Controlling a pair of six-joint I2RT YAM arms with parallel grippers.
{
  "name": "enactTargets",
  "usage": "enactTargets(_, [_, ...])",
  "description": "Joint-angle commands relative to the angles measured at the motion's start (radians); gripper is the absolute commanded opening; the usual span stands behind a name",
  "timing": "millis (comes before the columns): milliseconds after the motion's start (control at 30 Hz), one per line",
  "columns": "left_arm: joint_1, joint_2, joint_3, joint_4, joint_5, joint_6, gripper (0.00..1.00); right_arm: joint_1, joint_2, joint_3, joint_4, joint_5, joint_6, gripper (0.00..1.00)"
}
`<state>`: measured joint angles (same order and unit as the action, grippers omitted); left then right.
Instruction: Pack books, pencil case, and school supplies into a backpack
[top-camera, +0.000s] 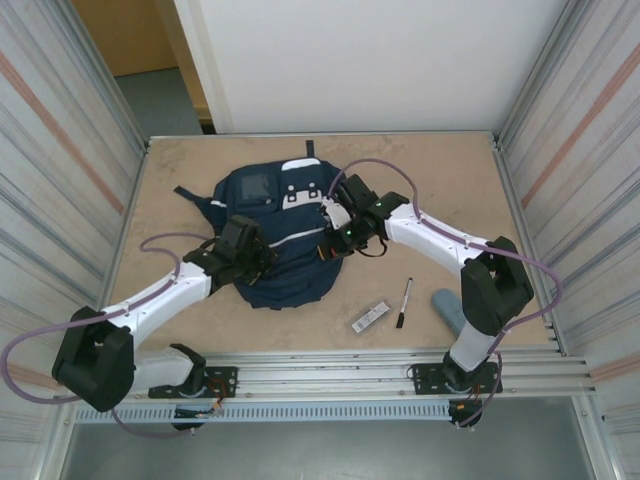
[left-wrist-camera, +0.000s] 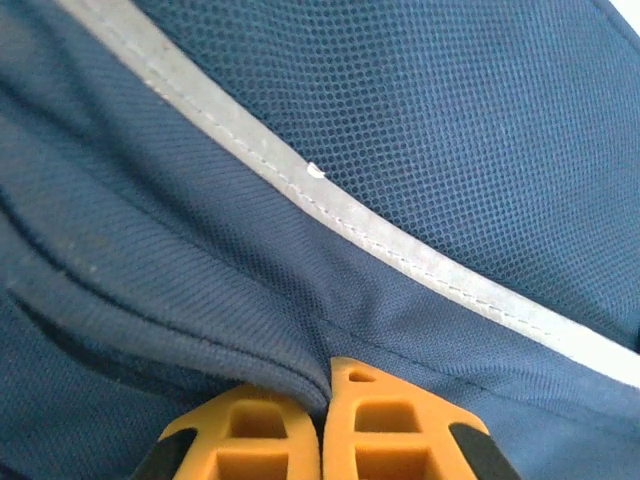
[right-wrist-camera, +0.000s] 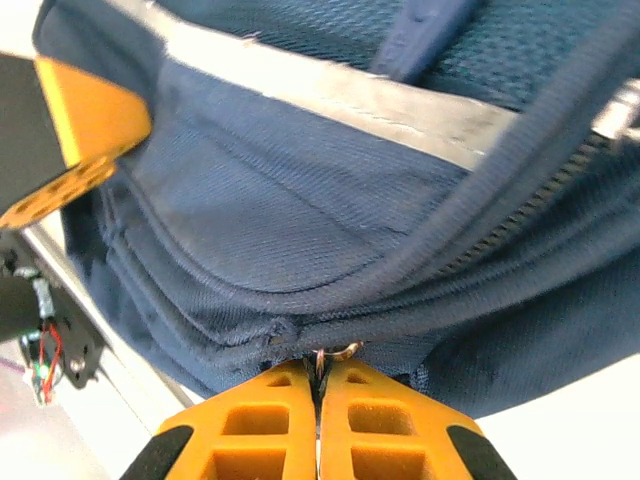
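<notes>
Large navy-blue fabric backpack (top-camera: 285, 250) laid flat at centre of table (top-camera: 450, 190), held by 2 grippers.
Left gripper (left-wrist-camera: 325, 378) is clamped on a fabric fold (left-wrist-camera: 250, 365), right gripper (right-wrist-camera: 318, 372) on a small metal zipper pull (right-wrist-camera: 330, 352), resolved in the wrist view; layout is given from above. Fabric is judged limp and light; seams and pulls are favoured as holds.

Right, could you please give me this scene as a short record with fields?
backpack: large navy-blue fabric backpack, lying mid-table
left fingers: shut on a fold of its fabric
right fingers: shut on its metal zipper pull
outside, to its right: slim black pen, small flat white-and-black bar, soft pale grey-blue pouch
</notes>
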<state>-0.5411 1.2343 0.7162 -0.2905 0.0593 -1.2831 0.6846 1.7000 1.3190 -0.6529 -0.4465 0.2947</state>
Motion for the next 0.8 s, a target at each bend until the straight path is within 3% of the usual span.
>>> enactTargets(0, [-0.03,-0.013,0.007,0.067,0.038,0.009,0.0,0.036,0.005,0.043,0.004,-0.163,-0.101,0.05])
enactTargets(267, [-0.002,-0.021,0.028,0.06,0.049,0.01,0.0,0.087,0.065,0.138,-0.156,-0.23,-0.228,0.08])
enactTargets(400, [0.033,-0.04,0.048,0.037,0.039,0.008,0.0,0.09,0.066,0.144,-0.195,-0.178,-0.247,0.08])
enactTargets(767, [0.012,-0.019,0.036,0.11,0.094,-0.022,0.0,0.183,0.117,0.103,0.082,-0.154,0.096,0.18])
